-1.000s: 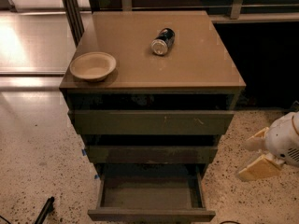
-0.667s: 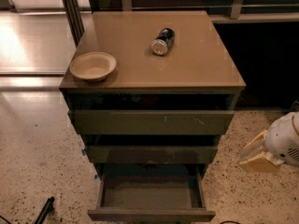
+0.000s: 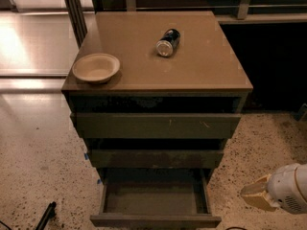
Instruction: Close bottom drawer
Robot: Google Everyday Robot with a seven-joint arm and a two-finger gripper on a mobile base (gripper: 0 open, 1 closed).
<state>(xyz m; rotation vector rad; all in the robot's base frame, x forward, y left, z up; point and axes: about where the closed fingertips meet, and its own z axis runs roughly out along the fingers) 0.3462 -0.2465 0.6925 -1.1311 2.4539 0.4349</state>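
The bottom drawer (image 3: 156, 219) of the brown cabinet is pulled out far toward me. Its dark olive-brown front runs along the lower edge of the view and its dusty grey floor (image 3: 153, 201) is bare. The middle drawer front (image 3: 156, 158) and the wide top drawer front (image 3: 156, 125) above it sit further back. My gripper (image 3: 256, 195), white with tan fingers, hangs at the lower right. It is to the right of the open drawer and apart from it, above the speckled floor.
On the cabinet top (image 3: 201, 66) stand a pale bowl (image 3: 96, 67) at the left edge and a can (image 3: 168, 42) lying on its side. A black object (image 3: 45, 215) lies on the floor at the lower left. A dark opening lies right of the cabinet.
My gripper has drifted slightly left and down, toward the drawer's right side. The drawer, bowl and can have not moved.
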